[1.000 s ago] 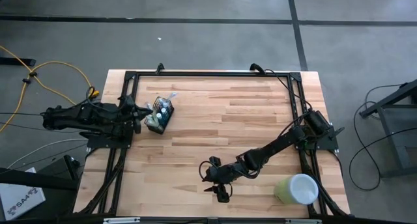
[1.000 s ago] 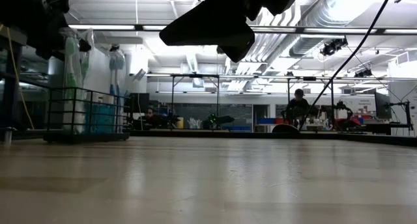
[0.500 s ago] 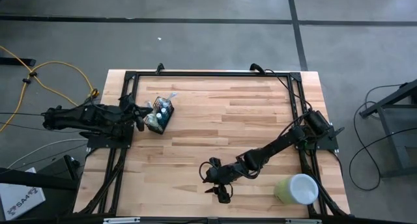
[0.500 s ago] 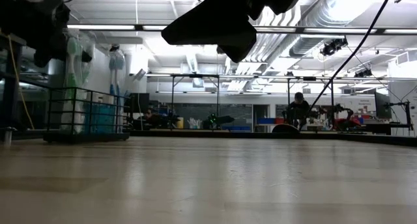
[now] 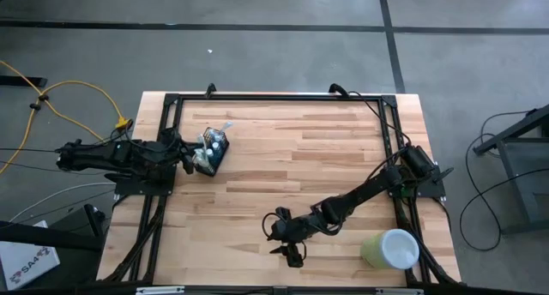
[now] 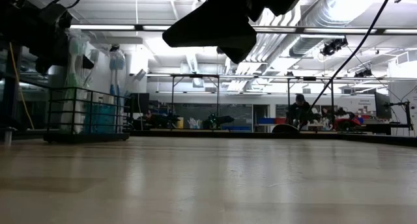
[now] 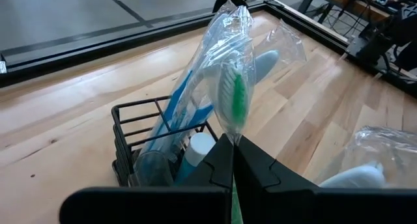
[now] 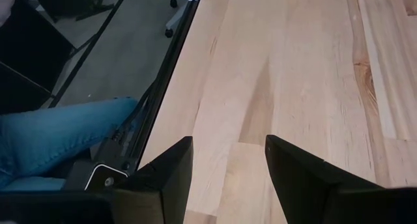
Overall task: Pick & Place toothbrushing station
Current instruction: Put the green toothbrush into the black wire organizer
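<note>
The toothbrushing station, a small black wire holder [image 5: 211, 152], stands on its base at the table's far left. It also shows in the low view [image 6: 85, 113] and the left wrist view [image 7: 140, 142]. Several plastic-wrapped toothbrushes and a tube stand in it. My left gripper [image 7: 232, 160] is at the holder's left side, shut on a wrapped green-bristled toothbrush [image 7: 236, 100]. My right gripper [image 8: 228, 165] is open and empty, low over bare wood near the table's front edge; in the high view it [image 5: 288, 246] is near the front middle. My left gripper pinches the wrapped green toothbrush just below its bristle head [image 7: 233, 140] between its two fingers. The fingers come about level from the table's left and lie across the brush. The brush stands upright, and its lower end is in the holder.
A pale green cup with a white inside [image 5: 391, 249] lies at the front right corner. A black frame [image 5: 274, 98] runs round the table's edges. A person's leg in blue jeans [image 8: 58, 136] shows beyond the front edge. Bare wood fills the table's middle.
My left gripper has shifted slightly at the holder, and the wrapped toothbrush in it has moved a little with it. The holder stays where it was.
</note>
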